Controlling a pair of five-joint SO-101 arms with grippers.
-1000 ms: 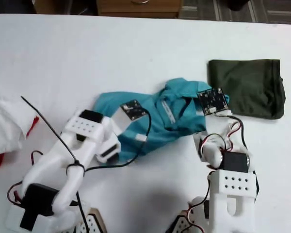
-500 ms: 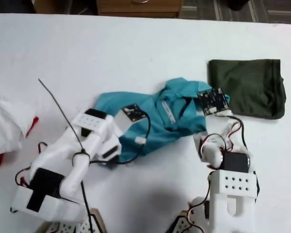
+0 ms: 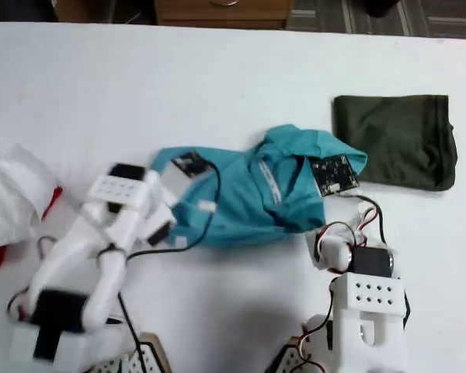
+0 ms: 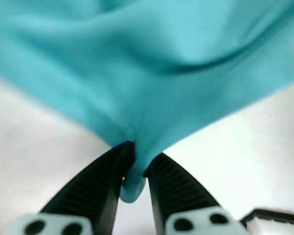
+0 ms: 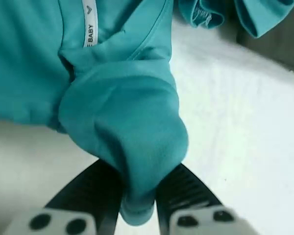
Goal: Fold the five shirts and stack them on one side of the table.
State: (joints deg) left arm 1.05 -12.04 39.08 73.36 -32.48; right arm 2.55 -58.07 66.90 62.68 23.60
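- Two arms are seen in the high view, the left arm (image 3: 113, 225) in the lower left and the right arm (image 3: 369, 299) in the lower right. Each is set against one end of the teal shirt (image 3: 241, 202), which is crumpled at the centre of the white table (image 3: 179, 85).
- A green shirt (image 3: 396, 141) is laid folded in the upper right, just beside the teal shirt's right end.
- A white garment (image 3: 12, 198) with something red beneath it is bunched at the left edge, well apart from the teal shirt.
- In the left wrist view, the left gripper (image 4: 134, 171) is clamped on a pinched fold at the teal shirt's edge. The cloth is squeezed between its two black fingers (image 4: 100, 181).
- In the right wrist view, the right gripper (image 5: 137, 196) is closed on a bunched lump of the teal shirt, near the white neck label (image 5: 89, 24). White table is seen beside the lump.
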